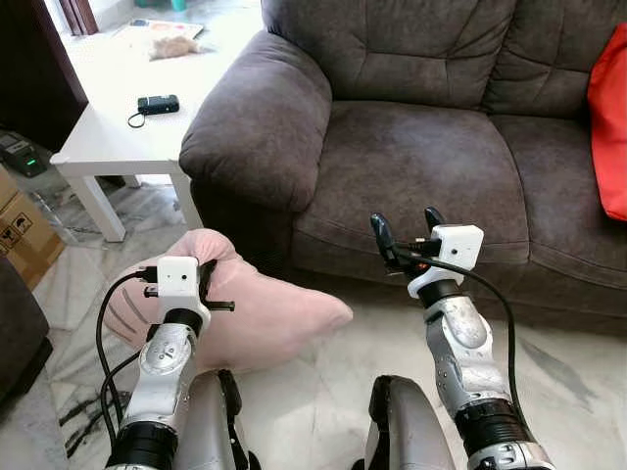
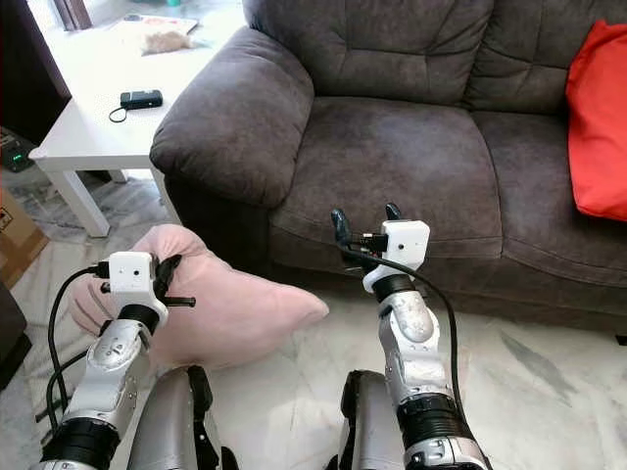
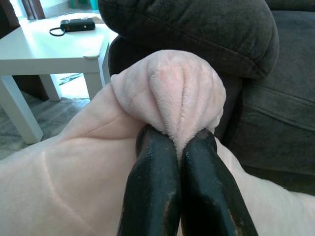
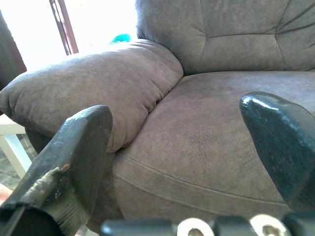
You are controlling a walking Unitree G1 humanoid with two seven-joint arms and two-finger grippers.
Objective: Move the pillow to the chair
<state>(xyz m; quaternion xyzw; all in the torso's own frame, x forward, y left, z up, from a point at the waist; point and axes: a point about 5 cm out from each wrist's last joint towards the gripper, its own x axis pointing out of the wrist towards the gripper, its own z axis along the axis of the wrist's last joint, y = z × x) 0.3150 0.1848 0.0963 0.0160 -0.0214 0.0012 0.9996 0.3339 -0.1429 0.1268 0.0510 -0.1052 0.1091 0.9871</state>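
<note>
Softly bunched pink plush pillow (image 1: 265, 318), corner pinched in left tool (image 3: 183, 147), right tool (image 1: 407, 227) spread wide

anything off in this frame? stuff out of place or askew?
Yes: the pale pink plush pillow is held up in front of the dark brown sofa, not on a seat. The left pincer is shut, pinching one bunched corner. The right pincer hangs open before the sofa cushion. Nothing looks spilled or damaged.

Head eyes look down on the sofa (image 1: 421, 147); both wrist cameras face it from close by.
</note>
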